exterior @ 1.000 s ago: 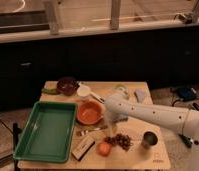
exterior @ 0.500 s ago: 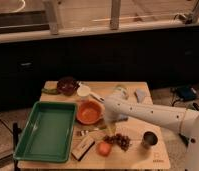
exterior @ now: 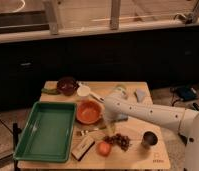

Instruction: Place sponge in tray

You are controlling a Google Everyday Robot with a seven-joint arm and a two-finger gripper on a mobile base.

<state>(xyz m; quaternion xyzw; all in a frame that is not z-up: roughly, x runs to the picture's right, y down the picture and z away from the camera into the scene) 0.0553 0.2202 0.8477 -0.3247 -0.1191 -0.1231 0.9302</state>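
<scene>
Camera view: wooden bench (exterior: 158,159) seen from above and in front, with a dark wall behind it and pale floor to either side. The sponge (exterior: 123,118) lies flat at centre frame, just right of the orange bowl (exterior: 89,111) and well apart from the tray (exterior: 28,145). The white arm (exterior: 148,114) covers most of it. The strip that shows runs roughly left to right, but its long axis cannot be told. The gripper (exterior: 109,128) points down between bowl and sponge, its jaws wide apart and gripping nothing visible. The tray fills the bench's left side, long axis running from lower frame to upper. Grapes (exterior: 121,141), a tomato (exterior: 104,148), a tan block (exterior: 83,148) and a metal cup (exterior: 149,139) occupy the lower frame.
</scene>
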